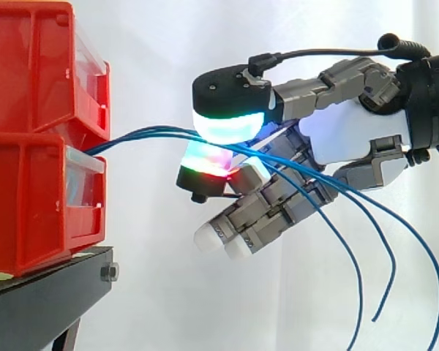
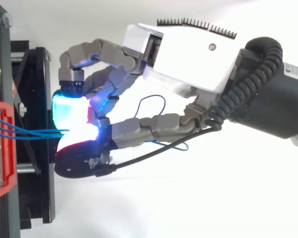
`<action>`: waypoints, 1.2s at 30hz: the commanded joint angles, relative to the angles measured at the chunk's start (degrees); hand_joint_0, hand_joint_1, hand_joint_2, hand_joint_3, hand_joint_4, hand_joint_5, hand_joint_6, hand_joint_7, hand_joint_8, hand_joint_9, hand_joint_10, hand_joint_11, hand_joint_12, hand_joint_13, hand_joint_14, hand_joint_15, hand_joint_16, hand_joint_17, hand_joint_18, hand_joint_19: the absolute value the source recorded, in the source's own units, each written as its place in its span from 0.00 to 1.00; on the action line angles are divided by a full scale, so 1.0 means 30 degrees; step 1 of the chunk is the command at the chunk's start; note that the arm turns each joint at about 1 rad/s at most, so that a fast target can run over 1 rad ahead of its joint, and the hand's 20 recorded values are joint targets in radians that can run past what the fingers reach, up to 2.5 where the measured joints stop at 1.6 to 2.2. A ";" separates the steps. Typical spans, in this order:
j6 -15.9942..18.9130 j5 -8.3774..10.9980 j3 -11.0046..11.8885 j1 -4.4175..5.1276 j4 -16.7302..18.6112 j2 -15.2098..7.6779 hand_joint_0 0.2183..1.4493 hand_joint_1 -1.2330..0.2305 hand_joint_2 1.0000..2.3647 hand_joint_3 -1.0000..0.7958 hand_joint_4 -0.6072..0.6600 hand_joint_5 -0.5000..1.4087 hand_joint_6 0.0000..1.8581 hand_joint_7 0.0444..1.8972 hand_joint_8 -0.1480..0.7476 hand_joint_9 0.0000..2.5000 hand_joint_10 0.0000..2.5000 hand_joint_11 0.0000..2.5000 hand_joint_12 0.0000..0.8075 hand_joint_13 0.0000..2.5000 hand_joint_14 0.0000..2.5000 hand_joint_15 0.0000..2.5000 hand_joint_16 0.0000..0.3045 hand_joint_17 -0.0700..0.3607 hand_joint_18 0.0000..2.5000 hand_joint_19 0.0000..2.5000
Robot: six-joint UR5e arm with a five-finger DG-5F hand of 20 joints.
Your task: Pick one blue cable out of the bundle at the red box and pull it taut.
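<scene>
Where blue cables (image 1: 143,135) leave red box (image 1: 29,205), fingers (image 1: 227,124) of hand (image 2: 193,54) curled — pads pinching cables btwn them

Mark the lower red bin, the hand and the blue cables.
lower red bin (image 1: 25,212): side view, on its side wall.
hand (image 1: 351,139): side view, on the white palm shell.
blue cables (image 1: 150,132): side view, on the bundle's stretch between bin and hand.

Two stacked bins (image 1: 29,197) sit on the stand (image 1: 51,296) at frame left, cables (image 1: 132,136) running rightward from them through the hand (image 1: 351,139) to lower right.
</scene>
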 commanded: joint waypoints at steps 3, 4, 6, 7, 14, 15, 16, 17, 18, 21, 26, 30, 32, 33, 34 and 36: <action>-0.0001 0.0000 0.0008 0.0007 -0.0006 -0.0003 0.35 0.24 0.01 0.40 0.70 0.14 0.48 0.68 0.52 0.32 0.01 0.44 0.53 0.23 0.00 0.11 0.21 0.50 0.21 0.08; -0.0001 0.0000 0.0008 0.0007 -0.0006 -0.0003 0.35 0.24 0.01 0.40 0.70 0.14 0.48 0.68 0.52 0.32 0.01 0.44 0.52 0.23 0.00 0.11 0.21 0.50 0.21 0.08; -0.0001 0.0000 0.0038 0.0007 -0.0006 -0.0003 0.35 0.24 0.01 0.41 0.70 0.13 0.48 0.67 0.52 0.31 0.01 0.43 0.52 0.23 0.00 0.11 0.21 0.50 0.21 0.08; -0.0001 0.0000 0.0067 0.0007 -0.0006 -0.0003 0.35 0.24 0.01 0.41 0.70 0.13 0.48 0.67 0.52 0.31 0.01 0.43 0.52 0.23 0.00 0.11 0.21 0.50 0.21 0.08; -0.0001 0.0000 0.0067 0.0007 -0.0006 -0.0003 0.35 0.22 0.01 0.40 0.69 0.12 0.48 0.66 0.52 0.29 0.01 0.44 0.52 0.23 0.00 0.11 0.21 0.50 0.20 0.08; -0.0001 0.0000 0.0096 0.0007 -0.0006 -0.0003 0.34 0.22 0.01 0.39 0.70 0.12 0.47 0.65 0.52 0.28 0.01 0.44 0.52 0.23 0.00 0.11 0.21 0.50 0.21 0.08; -0.0001 0.0000 0.0096 0.0007 -0.0006 -0.0003 0.34 0.21 0.01 0.39 0.70 0.12 0.47 0.65 0.52 0.28 0.01 0.44 0.53 0.23 0.00 0.11 0.21 0.50 0.21 0.08; -0.0001 0.0000 0.0067 0.0007 -0.0006 -0.0003 0.34 0.22 0.01 0.38 0.70 0.12 0.47 0.65 0.52 0.28 0.01 0.44 0.53 0.23 0.00 0.11 0.21 0.50 0.21 0.08; -0.0001 0.0000 0.0096 0.0007 -0.0006 -0.0003 0.33 0.21 0.01 0.35 0.70 0.12 0.47 0.64 0.53 0.27 0.01 0.43 0.53 0.23 0.00 0.11 0.21 0.50 0.21 0.08; -0.0001 0.0000 0.0067 0.0007 -0.0006 -0.0003 0.31 0.22 0.00 0.31 0.70 0.12 0.47 0.64 0.53 0.27 0.01 0.43 0.53 0.23 0.00 0.11 0.21 0.50 0.20 0.09; -0.0001 0.0000 0.0096 0.0007 -0.0006 -0.0003 0.28 0.25 0.00 0.28 0.70 0.12 0.47 0.64 0.54 0.29 0.01 0.43 0.54 0.23 0.00 0.11 0.22 0.51 0.20 0.09; -0.0001 0.0000 0.0096 0.0007 -0.0006 -0.0003 0.29 0.26 0.00 0.28 0.70 0.13 0.47 0.64 0.54 0.30 0.01 0.44 0.54 0.23 0.00 0.11 0.21 0.50 0.20 0.09; -0.0001 0.0000 0.0096 0.0007 -0.0006 -0.0003 0.29 0.26 0.00 0.29 0.70 0.13 0.47 0.64 0.54 0.30 0.01 0.44 0.54 0.23 0.00 0.11 0.21 0.50 0.20 0.09; -0.0001 0.0000 0.0096 0.0007 -0.0006 -0.0003 0.30 0.27 0.00 0.30 0.70 0.13 0.47 0.65 0.54 0.31 0.01 0.44 0.54 0.23 0.00 0.11 0.21 0.50 0.21 0.09; -0.0001 0.0000 0.0096 0.0007 -0.0006 -0.0003 0.30 0.27 0.00 0.31 0.70 0.13 0.47 0.65 0.54 0.31 0.01 0.43 0.54 0.23 0.00 0.11 0.21 0.50 0.21 0.09; -0.0001 0.0000 0.0096 0.0007 -0.0006 -0.0003 0.31 0.29 0.01 0.33 0.71 0.14 0.47 0.67 0.54 0.32 0.01 0.43 0.53 0.24 0.00 0.11 0.21 0.50 0.20 0.09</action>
